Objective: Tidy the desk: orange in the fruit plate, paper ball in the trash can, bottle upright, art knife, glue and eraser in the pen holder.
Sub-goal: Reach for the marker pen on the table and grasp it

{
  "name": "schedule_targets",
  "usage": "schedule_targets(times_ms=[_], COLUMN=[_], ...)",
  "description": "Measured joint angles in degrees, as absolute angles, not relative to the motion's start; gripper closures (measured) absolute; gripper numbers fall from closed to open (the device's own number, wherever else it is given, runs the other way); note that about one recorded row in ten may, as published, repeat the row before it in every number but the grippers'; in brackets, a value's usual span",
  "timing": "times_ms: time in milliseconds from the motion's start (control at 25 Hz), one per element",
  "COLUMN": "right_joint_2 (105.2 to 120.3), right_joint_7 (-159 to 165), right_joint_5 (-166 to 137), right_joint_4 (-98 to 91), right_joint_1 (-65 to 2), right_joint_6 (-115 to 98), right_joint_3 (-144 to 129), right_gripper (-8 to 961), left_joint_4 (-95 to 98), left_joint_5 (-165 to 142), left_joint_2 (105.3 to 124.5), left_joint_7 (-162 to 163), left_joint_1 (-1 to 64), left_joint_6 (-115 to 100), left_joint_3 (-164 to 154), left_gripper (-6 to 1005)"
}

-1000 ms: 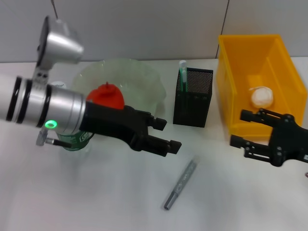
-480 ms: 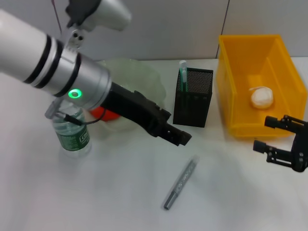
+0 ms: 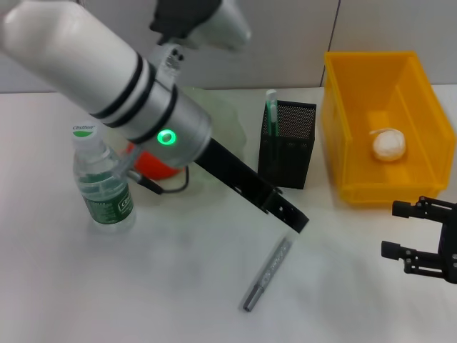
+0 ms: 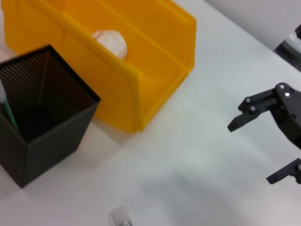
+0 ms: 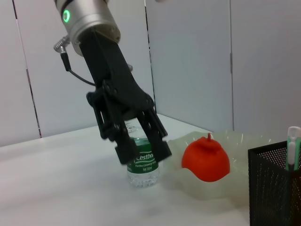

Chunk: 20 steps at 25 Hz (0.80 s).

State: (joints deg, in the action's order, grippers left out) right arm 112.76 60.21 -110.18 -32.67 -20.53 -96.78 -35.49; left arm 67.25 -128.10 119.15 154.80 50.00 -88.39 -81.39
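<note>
White desk — slim grey metallic art knife (image 3: 268, 274) flat beneath left gripper (image 3: 294, 220), jaws unreadable; right gripper (image 3: 421, 232) jaws apart.

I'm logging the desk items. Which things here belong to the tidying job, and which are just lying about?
Job: orange, fruit plate, paper ball, trash can, bottle, glue, pen holder, grey art knife.
Lying about: nothing visible.

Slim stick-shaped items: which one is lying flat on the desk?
The grey metallic stick, flat on the table just beyond the left hand; the mint-green glue stands upright in the pen holder.
</note>
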Motion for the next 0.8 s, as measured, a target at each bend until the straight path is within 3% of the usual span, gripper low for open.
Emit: schedule_targets(times_ms=[400,800], right_joint_2=[112.83,112.71], right_joint_7=[60.1,60.09], right_joint_5=[-112.92,-113.19], right_joint_4=[-34.25,-34.37], right_joint_1=[-19.77,-19.87], right_joint_6=[-96.88,-96.58], right_joint_3=[-35.02,-34.98], right_gripper=[213,213], left_joint_4=[59.43,56.04], left_joint_5=[-128.13,-127.5], left_joint_2=[119.18,119.18], left_joint_7=[160.3,160.72], left_joint_1=[53.64,52.56], left_joint_6=[-79.7,-70.97], left_joint_3=[-90.86,-98.17], left_gripper=[200,201])
